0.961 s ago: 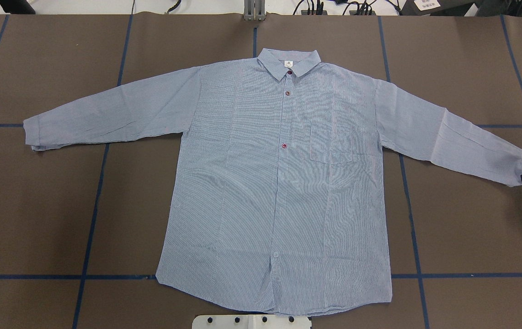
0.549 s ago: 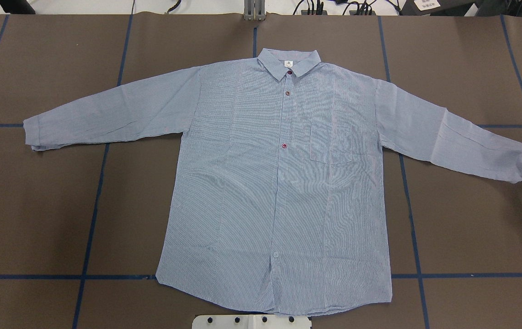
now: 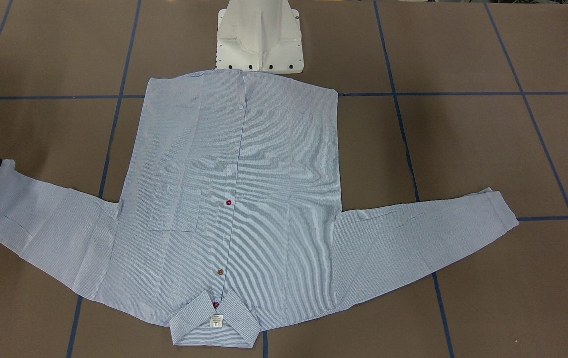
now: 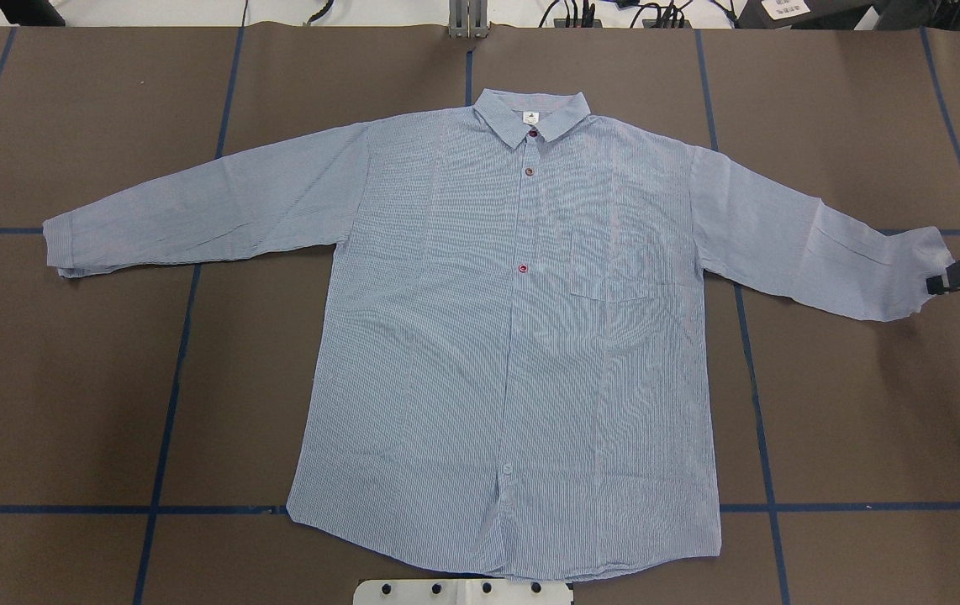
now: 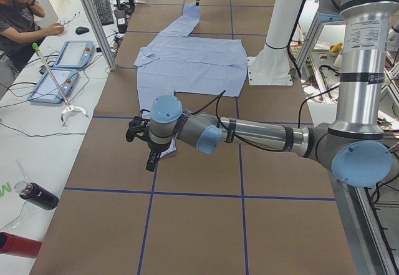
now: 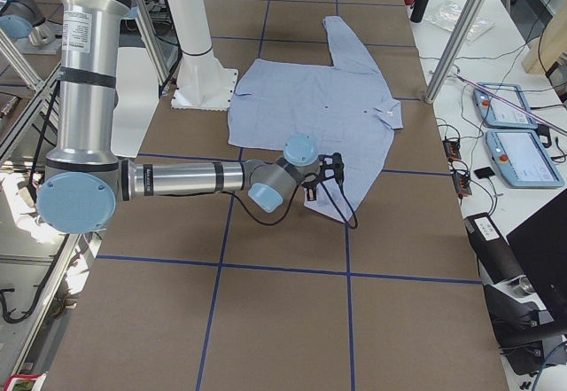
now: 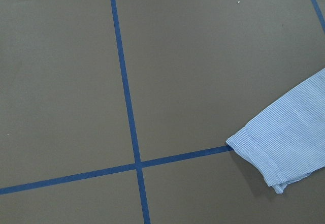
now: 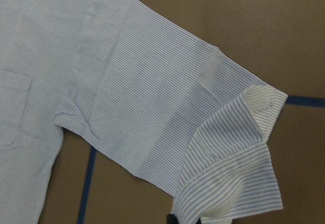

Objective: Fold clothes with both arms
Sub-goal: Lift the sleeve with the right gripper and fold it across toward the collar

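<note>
Gripping the cuff (image 8: 238,183) on our right, our right gripper (image 4: 938,286) holds it raised while the shirt (image 4: 514,336) lies flat, buttons up, on the table (image 4: 68,378). A thin pinch could slip, or pulling could drag the body askew. Our left gripper is empty, but we cannot tell whether it is open or closed.

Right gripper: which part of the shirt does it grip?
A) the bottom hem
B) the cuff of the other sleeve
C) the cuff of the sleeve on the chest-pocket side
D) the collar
C: the right gripper is closed on the cuff of the shirt sleeve on the chest pocket side, and that cuff is curled upward.
</note>
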{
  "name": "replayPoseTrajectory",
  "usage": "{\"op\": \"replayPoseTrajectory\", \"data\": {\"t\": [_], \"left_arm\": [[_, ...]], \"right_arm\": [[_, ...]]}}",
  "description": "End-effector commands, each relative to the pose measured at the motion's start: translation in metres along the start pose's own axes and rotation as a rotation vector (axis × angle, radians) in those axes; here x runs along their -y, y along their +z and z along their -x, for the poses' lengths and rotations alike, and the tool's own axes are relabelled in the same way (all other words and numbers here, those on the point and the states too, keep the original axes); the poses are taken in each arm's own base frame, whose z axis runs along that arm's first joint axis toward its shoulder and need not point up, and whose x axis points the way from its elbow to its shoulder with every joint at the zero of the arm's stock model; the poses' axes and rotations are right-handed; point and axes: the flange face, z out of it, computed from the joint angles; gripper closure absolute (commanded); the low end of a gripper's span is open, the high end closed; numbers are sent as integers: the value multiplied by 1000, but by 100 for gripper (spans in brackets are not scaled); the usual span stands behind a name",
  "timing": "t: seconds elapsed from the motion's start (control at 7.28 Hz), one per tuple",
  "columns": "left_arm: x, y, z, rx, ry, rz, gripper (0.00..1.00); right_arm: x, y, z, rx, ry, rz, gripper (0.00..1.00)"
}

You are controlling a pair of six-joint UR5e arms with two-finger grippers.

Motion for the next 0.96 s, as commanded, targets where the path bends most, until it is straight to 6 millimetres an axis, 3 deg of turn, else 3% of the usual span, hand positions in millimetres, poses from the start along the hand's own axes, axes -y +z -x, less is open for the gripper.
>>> {"op": "replayPoseTrajectory", "data": {"t": [0.0,0.14,0.27,0.41,0.69,0.82], "left_arm": [[0,0,0,0,0,0,0],[0,0,0,0,0,0,0],[0,1,1,0,-2,2,0],[0,1,1,0,-1,1,0],[-1,2,3,4,-4,4,0],[-1,2,2,2,-3,3,0]], "right_arm": [[70,21,117,13,-69,17,100],[103,24,193,-28,-72,35,100],[131,13,267,-47,-74,50,100],[148,10,339,-39,-111,49,100],[144,33,403,-72,-169,26,100],[155,46,428,-71,-175,34,100]]}}
